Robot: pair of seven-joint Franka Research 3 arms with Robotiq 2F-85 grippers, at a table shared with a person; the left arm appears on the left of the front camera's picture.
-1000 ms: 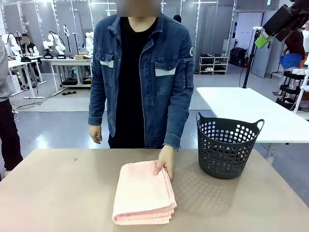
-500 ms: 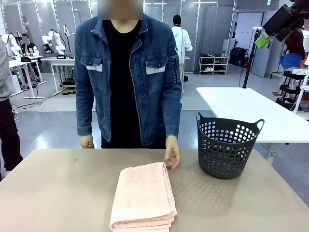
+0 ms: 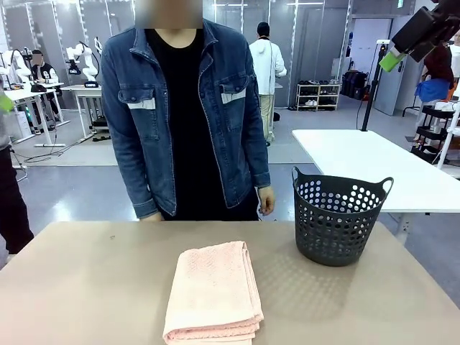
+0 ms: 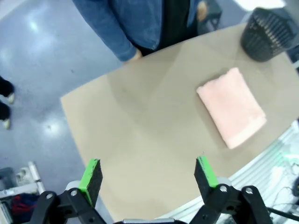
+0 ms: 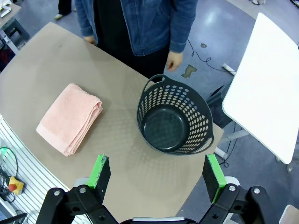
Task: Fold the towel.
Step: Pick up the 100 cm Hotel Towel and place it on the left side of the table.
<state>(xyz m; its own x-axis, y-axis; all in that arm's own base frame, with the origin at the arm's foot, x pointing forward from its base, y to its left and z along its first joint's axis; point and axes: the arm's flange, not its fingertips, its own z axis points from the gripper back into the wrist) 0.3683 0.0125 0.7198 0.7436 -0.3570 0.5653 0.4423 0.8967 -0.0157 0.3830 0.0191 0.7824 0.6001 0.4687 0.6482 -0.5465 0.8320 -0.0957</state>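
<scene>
The pale pink towel (image 3: 213,295) lies folded into a thick rectangle on the tan table (image 3: 86,280), near its front edge and left of the black basket (image 3: 338,219). Nothing touches it. The person stands upright at the far side with both hands hanging by the table's edge. My left gripper (image 4: 148,173) hangs open high above the table, with the towel (image 4: 231,107) far below to its right. My right gripper (image 5: 157,173) is also open and high up, above the basket (image 5: 173,121) and the towel (image 5: 70,119). It shows at the top right corner (image 3: 402,47) in the front view.
The basket holds nothing. A white table (image 5: 268,84) stands beyond the tan table's right end. The person's hand (image 3: 266,201) hangs just behind the basket's left side. The tan surface left of the towel is bare.
The person has lifted a hand off the towel's far corner, straightened up and shifted to the left. The towel slid slightly toward the near edge and now lies still. Both grippers stay open.
</scene>
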